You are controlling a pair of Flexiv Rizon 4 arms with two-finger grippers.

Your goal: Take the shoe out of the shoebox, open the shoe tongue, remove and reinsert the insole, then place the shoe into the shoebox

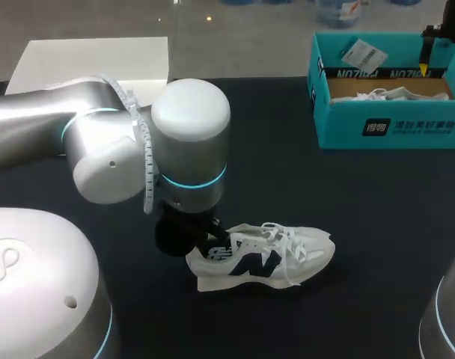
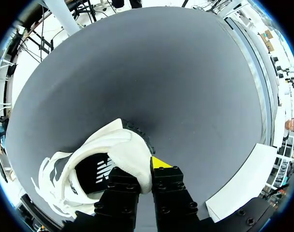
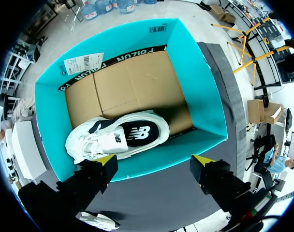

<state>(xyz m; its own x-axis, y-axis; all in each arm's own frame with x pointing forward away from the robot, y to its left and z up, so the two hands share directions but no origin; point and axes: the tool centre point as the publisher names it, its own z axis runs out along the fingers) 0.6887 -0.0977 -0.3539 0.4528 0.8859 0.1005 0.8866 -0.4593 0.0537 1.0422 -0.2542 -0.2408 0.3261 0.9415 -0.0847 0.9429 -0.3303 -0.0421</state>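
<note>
A white shoe with a dark logo stands on its sole on the black table, toe to the right. My left gripper is at its heel. In the left wrist view the left gripper is shut on the heel collar of the shoe, and only one yellow tip shows. The teal shoebox stands at the back right with a second white shoe lying inside it. My right gripper hangs open above the near wall of the shoebox, holding nothing.
A white flat board lies at the table's back left corner. A paper tag is on the inside of the box's far wall. Bare black table stretches between the shoe and the box.
</note>
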